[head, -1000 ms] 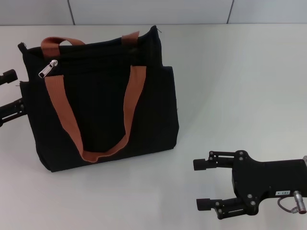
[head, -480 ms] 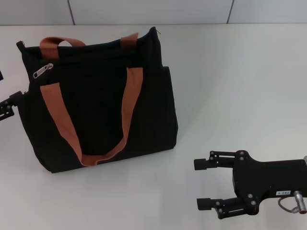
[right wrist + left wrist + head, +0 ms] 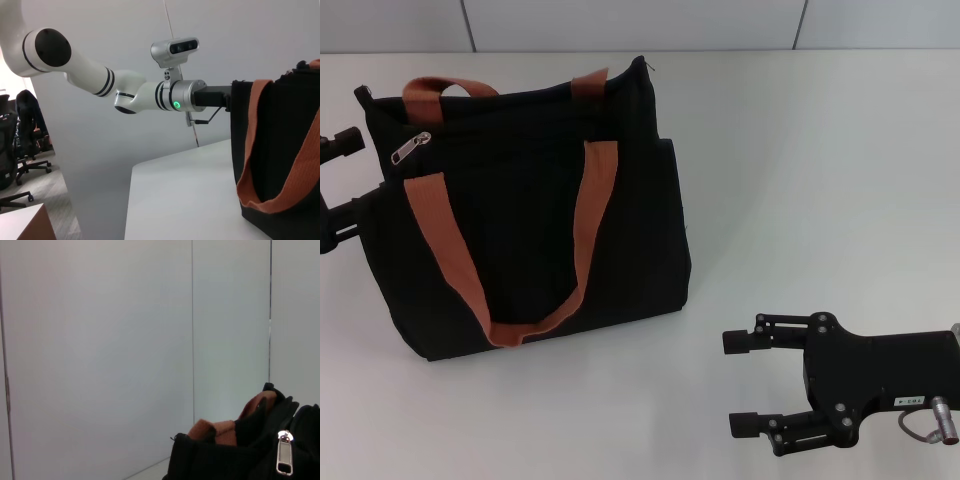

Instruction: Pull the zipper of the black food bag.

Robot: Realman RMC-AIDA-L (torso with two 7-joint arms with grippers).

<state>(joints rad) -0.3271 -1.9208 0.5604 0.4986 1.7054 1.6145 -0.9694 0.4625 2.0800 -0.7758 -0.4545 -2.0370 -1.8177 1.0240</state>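
Head view: black food bag stands on the table.
Zipper: at bag's upper left corner.
Left tool: fingers spread, beside bag's left edge, partly cut off.
Right tool: fingers apart, empty, well apart from bag.

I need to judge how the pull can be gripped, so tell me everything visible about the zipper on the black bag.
The zipper is a small elongated silver metal pull tab with a slot near its free end, hanging from a black zip line near the top edge of the black food bag, at the end nearest the left tool. It lies slanted against the black fabric, just above an orange strap. Nothing grips it; the left tool is beside the bag.
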